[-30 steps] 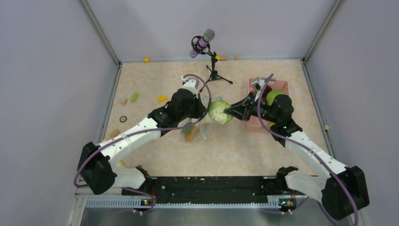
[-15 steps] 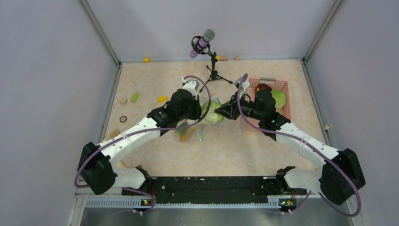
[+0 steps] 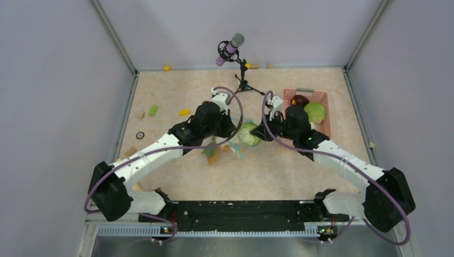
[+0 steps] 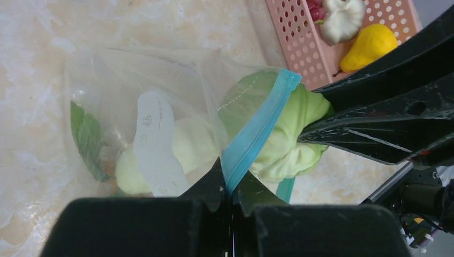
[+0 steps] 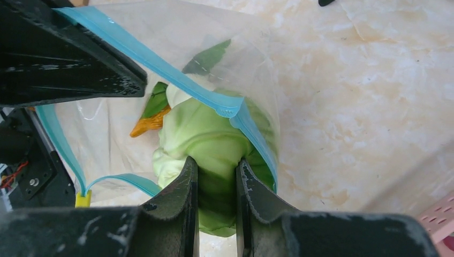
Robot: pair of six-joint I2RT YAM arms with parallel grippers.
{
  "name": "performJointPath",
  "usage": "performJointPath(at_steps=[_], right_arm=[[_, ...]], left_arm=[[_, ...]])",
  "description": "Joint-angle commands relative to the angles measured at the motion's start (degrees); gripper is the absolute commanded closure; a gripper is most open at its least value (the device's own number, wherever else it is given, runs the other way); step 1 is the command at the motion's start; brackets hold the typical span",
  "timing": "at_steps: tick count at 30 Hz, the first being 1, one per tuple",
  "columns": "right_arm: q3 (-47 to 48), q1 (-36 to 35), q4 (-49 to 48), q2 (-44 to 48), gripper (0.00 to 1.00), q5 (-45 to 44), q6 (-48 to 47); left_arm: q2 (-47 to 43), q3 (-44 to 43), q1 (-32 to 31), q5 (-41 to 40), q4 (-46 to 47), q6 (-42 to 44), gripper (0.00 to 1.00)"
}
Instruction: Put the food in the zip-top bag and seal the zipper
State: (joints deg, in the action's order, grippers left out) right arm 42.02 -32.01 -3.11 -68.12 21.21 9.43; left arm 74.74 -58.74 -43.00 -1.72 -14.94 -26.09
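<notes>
The clear zip-top bag (image 4: 134, 80) lies mid-table, its mouth held open. My left gripper (image 4: 230, 187) is shut on the light blue zipper strip (image 4: 257, 128) at the mouth's upper lip; it also shows in the top view (image 3: 231, 128). My right gripper (image 5: 216, 174) is shut on the pale green cabbage (image 5: 206, 136), which sits in the bag's mouth, partly inside (image 3: 248, 133). Inside the bag I see a white oblong vegetable (image 4: 179, 147), green leaves (image 4: 85, 134) and an orange piece (image 5: 149, 123).
The pink lattice basket (image 3: 323, 110) stands right of the bag and holds a second green cabbage (image 3: 315, 111), a dark red piece (image 3: 299, 99), a yellow pear (image 4: 372, 45) and a white garlic (image 4: 342, 19). A microphone on a tripod (image 3: 235, 51) stands behind. Small bits lie at left (image 3: 184, 112).
My right gripper has lowered the cabbage into the bag's mouth. My left gripper kept hold of the zipper strip and barely moved.
</notes>
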Motion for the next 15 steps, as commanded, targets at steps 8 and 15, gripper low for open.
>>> performJointPath(at_steps=[8,15], right_arm=[[5.7,-2.6,-6.5,-3.9,1.00,-9.9,9.2],[5.8,-3.0,-13.0,-5.7,1.00,-15.2,29.5]], left_arm=[[-1.3,-3.3,-0.3,12.7,3.6,5.8,1.00],[0.6,-4.9,-0.6,11.8,1.4,5.7,1.00]])
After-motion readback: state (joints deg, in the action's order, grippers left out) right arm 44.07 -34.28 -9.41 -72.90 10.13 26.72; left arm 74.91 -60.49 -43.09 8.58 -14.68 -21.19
